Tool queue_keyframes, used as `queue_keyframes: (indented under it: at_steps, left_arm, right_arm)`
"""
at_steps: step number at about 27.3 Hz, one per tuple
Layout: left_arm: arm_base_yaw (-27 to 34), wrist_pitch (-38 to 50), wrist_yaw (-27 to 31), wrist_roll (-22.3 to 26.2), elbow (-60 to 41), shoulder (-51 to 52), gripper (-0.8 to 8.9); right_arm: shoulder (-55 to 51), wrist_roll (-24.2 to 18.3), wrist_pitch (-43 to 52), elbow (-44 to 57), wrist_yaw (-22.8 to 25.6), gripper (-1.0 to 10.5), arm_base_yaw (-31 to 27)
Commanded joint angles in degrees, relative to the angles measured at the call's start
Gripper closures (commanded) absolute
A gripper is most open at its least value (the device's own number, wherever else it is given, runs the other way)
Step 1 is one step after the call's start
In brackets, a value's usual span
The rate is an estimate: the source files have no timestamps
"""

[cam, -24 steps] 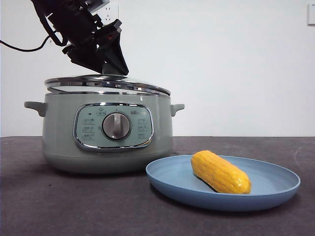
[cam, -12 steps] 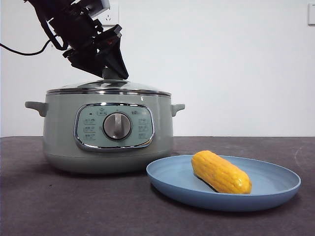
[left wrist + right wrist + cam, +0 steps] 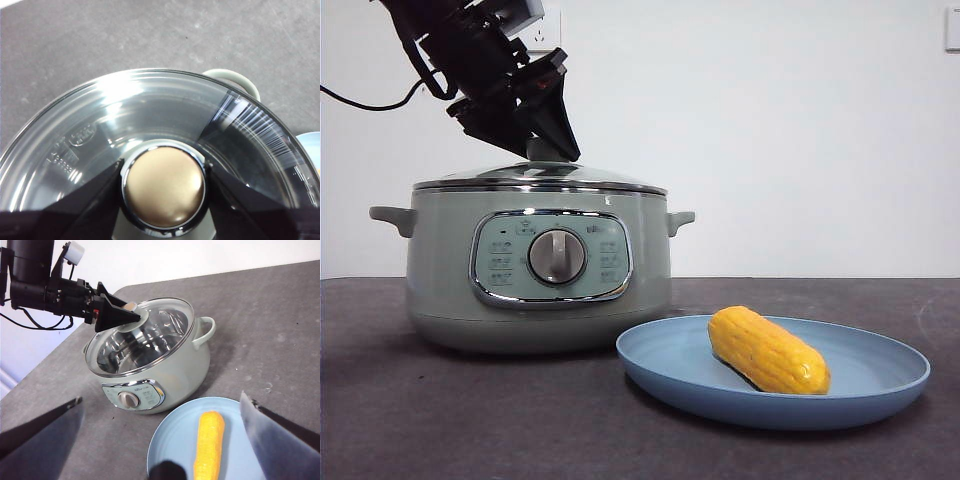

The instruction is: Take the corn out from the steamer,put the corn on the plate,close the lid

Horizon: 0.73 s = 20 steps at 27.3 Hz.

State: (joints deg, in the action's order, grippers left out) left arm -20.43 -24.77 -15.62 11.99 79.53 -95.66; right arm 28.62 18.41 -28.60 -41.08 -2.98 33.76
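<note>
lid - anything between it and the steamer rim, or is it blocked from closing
Nothing visible blocks it. The lid already sits level on the steamer, with the left tool on its knob. The corn lies on the plate, out of the way.

Not much I can actually read here. The steamer point(image 3: 538, 265) has a control panel point(image 3: 551, 257) with small icons and tiny labels around the dial point(image 3: 557, 256), all too small to make out. The glass lid point(image 3: 150, 150) has an embossed logo and some marks, also illegible.
</note>
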Motion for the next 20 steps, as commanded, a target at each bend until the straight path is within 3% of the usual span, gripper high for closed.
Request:
queue_keyframes:
  at_steps: [1,12,20]
  left_arm:
    - [0.0,-3.0,-0.2,0.0,-1.0,-1.6,3.25]
    - [0.0,-3.5,0.7,0.0,0.3,2.2,3.05]
    - [-0.1,-11.0,2.0,-2.8,5.4,9.0,3.06]
  right_arm:
    - [-0.1,-0.5,0.0,0.4,0.0,3.8,0.1]
    - [-0.2,-0.5,-3.8,0.4,-0.1,3.8,0.1]
    - [-0.2,-1.6,-4.2,0.4,-0.1,3.8,0.1]
